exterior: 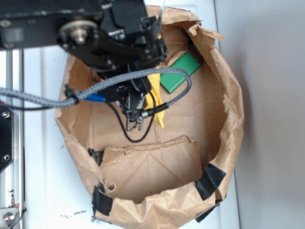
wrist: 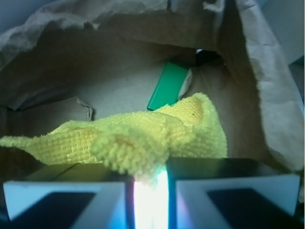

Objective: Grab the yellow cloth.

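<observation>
Yellow cloth (wrist: pixel 157 138) is pinched between the two fingers of the tool (wrist: pixel 150 183), which are drawn close together on a fold of the terry fabric, with only a thin bright slit showing between them in the wrist view. From that fold the cloth spreads away from the camera in a rumpled sheet, one long corner trailing off to the left side of the view and a thicker bunch lying to the right. In the exterior view only a narrow yellow strip of it (exterior: pixel 155 98) shows beside the black arm, hanging down past the tool (exterior: pixel 135 114) (the arm and its braided grey cable (exterior: pixel 119 82) hide the rest). All of this sits inside a crumpled brown paper bag (exterior: pixel 228 90) with torn, rolled-down walls, patched with black tape (exterior: pixel 208 180) along its lower rim. On the bag's floor, just beyond the cloth, lies a green rectangular block (exterior: pixel 180 70), tilted at an angle near the far wall; in the wrist view the block (wrist: pixel 167 86) shows partly behind the cloth's edge. The bag rests on a white surface (exterior: pixel 43 191).
</observation>
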### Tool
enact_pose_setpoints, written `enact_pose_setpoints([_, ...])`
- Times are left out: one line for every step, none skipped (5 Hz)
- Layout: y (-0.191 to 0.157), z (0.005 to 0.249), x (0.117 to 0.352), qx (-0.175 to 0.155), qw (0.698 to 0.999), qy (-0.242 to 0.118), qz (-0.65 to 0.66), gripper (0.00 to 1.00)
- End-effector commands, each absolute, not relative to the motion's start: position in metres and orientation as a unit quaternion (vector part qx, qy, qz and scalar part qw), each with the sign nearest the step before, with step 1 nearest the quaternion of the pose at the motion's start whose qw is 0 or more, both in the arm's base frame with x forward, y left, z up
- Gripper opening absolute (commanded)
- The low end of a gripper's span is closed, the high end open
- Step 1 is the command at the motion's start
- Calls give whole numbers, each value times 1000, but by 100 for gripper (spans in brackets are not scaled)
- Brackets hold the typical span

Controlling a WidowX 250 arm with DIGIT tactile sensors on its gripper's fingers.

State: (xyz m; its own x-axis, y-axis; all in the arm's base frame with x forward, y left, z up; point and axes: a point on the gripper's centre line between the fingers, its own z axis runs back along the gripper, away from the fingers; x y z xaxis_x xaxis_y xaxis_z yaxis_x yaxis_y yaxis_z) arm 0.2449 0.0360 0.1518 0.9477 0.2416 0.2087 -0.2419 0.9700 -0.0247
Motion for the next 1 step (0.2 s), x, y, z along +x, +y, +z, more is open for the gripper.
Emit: enact_pose_setpoints([20, 173, 247, 9, 984, -145, 100, 0])
